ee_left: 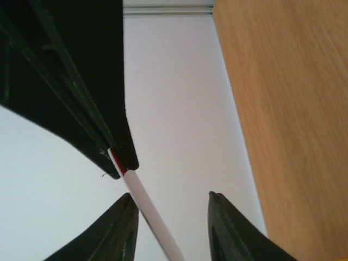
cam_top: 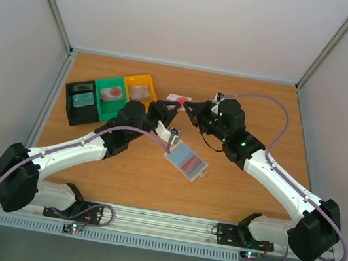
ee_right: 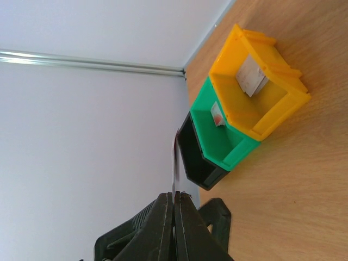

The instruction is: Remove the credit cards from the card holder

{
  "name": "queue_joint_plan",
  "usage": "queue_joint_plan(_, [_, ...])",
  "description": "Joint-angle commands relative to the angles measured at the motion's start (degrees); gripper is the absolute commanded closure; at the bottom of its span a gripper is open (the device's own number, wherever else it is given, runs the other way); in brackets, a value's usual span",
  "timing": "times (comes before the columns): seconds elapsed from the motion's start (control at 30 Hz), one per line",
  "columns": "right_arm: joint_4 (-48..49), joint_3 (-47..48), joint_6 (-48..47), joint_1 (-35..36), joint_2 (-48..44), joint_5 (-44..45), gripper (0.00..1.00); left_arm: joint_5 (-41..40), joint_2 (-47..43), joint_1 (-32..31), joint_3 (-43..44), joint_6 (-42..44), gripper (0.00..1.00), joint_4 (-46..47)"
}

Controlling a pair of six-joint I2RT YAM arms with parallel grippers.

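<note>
The card holder point(cam_top: 186, 159) lies flat on the table between the arms, translucent, with a red card and a pale bluish card showing inside it. Behind it, above the table, my right gripper point(cam_top: 189, 106) is shut on a whitish credit card with red marks point(cam_top: 179, 97). In the right wrist view that card point(ee_right: 175, 163) stands edge-on out of the closed gripper point(ee_right: 175, 194). My left gripper point(cam_top: 169, 108) is open around the same card. In the left wrist view the card point(ee_left: 147, 209) runs close beside the left finger point(ee_left: 122, 228) of the open gripper point(ee_left: 169, 198).
Three bins stand in a row at the back left: black point(cam_top: 70, 106), green point(cam_top: 108, 117) and yellow point(cam_top: 141, 78), each with a small card-like item inside. White walls enclose the table on three sides. The right wrist view shows the yellow bin point(ee_right: 272, 117) nearest.
</note>
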Motion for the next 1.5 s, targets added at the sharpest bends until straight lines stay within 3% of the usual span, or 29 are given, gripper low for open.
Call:
queue_joint_plan(0.0, [1.62, 1.03, -0.87, 0.44, -1.3, 0.14, 0.99, -0.83, 0.88, 0.13, 2.16, 1.64, 0.73, 1.8])
queue_joint_plan(0.1, [1.72, 0.72, -0.89, 0.46, -1.11, -0.02, 0.99, -0.55, 0.56, 0.18, 1.89, 1.98, 0.91, 2.22])
queue_joint_plan(0.17, [2.25, 0.44, -0.42, 0.46, -0.73, -0.48, 0.99, -0.76, 0.49, 0.19, 2.01, 2.15, 0.99, 2.44])
queue_joint_plan(0.5, [4.99, -0.21, 0.39, 0.45, 0.65, -2.15, 0.97, -1.27, -0.4, 1.27, 2.55, 0.58, 1.0, -0.53])
queue_joint_plan(0.53, [5.39, -0.17, 0.13, 0.39, 0.76, -2.34, 0.86, -0.84, -0.74, 1.45, 2.42, -0.16, 1.0, -1.17])
queue_joint_plan(0.6, [5.52, 0.02, -0.72, 0.23, 0.83, -2.5, 0.54, 0.33, -1.64, 1.68, 1.92, -2.4, 1.0, -2.41])
queue_joint_plan(0.63, [4.92, 0.11, -1.24, 0.02, 0.68, -2.38, 0.43, 0.73, -2.16, 1.67, 1.79, -3.24, 1.0, -2.94])
queue_joint_plan(0.77, [0.14, -0.06, -4.33, -1.29, -1.62, 0.45, 0.21, 2.0, -3.51, 3.91, 3.27, -9.62, 1.0, -12.64])
queue_joint_plan(0.87, [-6.25, -0.05, -9.44, -1.96, -5.02, 3.79, 0.09, 5.88, -3.22, 10.62, 5.98, -15.28, 1.0, -26.39])
queue_joint_plan(1.07, [-15.91, 1.59, -18.34, -2.19, -9.94, 8.86, 0.02, 12.68, 2.16, 29.77, 13.35, -15.61, 1.0, -43.79])
queue_joint_plan(1.2, [-21.14, 3.26, -23.14, -2.48, -11.59, 12.47, 0.01, 18.54, 6.08, 39.98, 17.58, -18.22, 1.0, -48.05])
queue_joint_plan(1.3, [-24.62, 4.82, -25.67, -2.51, -11.75, 13.67, 0.02, 20.51, 8.83, 44.25, 17.05, -15.74, 1.0, -45.99])
queue_joint_plan(1.47, [-27.45, 5.52, -27.28, -2.57, -11.88, 14.5, 0.01, 20.86, 15.72, 45.38, 20.15, -17.46, 1.0, -41.15])
